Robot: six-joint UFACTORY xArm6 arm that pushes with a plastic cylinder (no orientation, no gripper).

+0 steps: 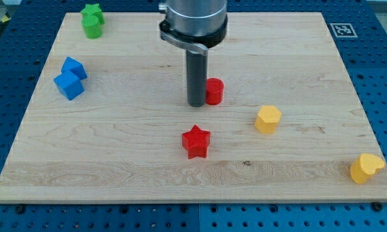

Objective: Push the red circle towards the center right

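The red circle (214, 91) is seen just above mid-frame on the wooden board (148, 167). My tip (196, 104) is placed against its left side — touching, as far as can be made out. No pincer is fitted; only a rod is carried. Red star (196, 141) is noted below, yellow hexagon (268, 119) to the right, yellow heart (366, 167) lower right, blue blocks (70, 78) left, green block (92, 20) upper left.

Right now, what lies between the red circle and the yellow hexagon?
Nothing: in the camera view only bare board separates the red circle from the yellow hexagon. My tip is at the circle's left.
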